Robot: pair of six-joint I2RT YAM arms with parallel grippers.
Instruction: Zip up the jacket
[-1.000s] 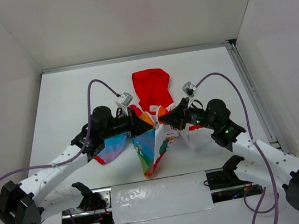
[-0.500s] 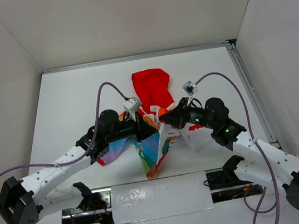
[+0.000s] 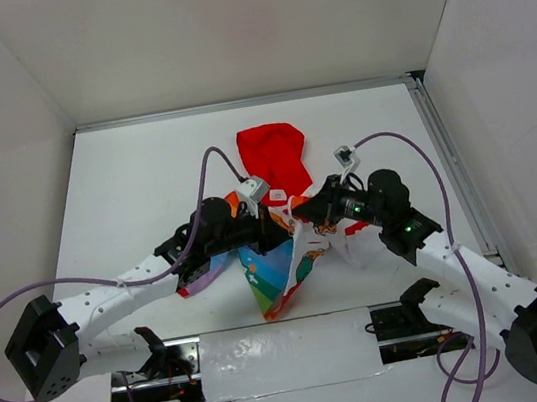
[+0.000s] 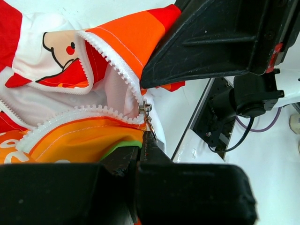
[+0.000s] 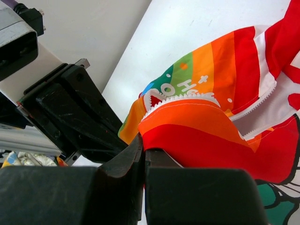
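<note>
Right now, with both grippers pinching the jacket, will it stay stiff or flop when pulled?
Probably floppy: the jacket sags in folds between the left gripper and right gripper. Likely light, since the fabric looks thin. The zipper teeth curve, so edges may buckle.

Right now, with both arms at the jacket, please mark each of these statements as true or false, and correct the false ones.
1. The zipper is closed up to the collar. False: above the zipper slider the two rows of teeth stand apart.
2. The red hood lies on the table, beyond both grippers. True.
3. The right gripper is open and holds nothing. False: it is shut on an orange-red fold of the jacket.
4. The left gripper is shut right beside the slider. True.
</note>
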